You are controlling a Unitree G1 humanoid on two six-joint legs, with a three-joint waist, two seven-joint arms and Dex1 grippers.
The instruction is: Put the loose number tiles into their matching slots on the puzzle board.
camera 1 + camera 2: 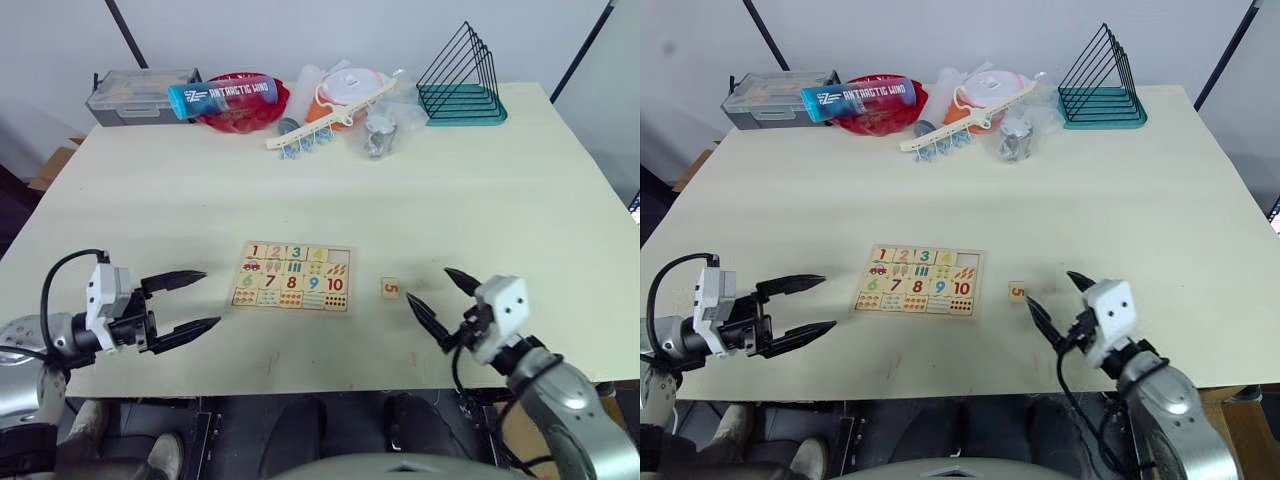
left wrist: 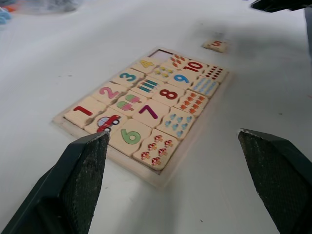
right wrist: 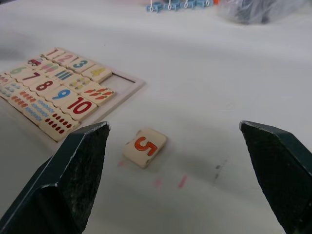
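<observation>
One loose tile: my small pale-wood square tile with the orange-red 5 (image 3: 144, 146) lies on the desk (image 1: 500, 190), right of the flat pale-wood puzzle board (image 1: 293, 277).
Slots: four filled, rightmost empty recess (image 3: 123, 79).
Grippers: my left gripper (image 1: 183, 301) and right gripper (image 1: 438, 296) both gape, holding nothing.

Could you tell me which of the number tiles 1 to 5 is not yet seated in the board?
The pale-wood tile with the orange-red 5; it lies on the table beside the board.

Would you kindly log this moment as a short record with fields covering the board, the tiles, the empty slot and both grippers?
puzzle board: flat on the table, tiles 1 to 4 seated in its top row
empty slot: at the right end of the top row, beside tile 4
5 tile: loose on the table, right of the board, not touching it
left gripper: open, empty, left of the board
right gripper: open, empty, near the 5 tile
</observation>
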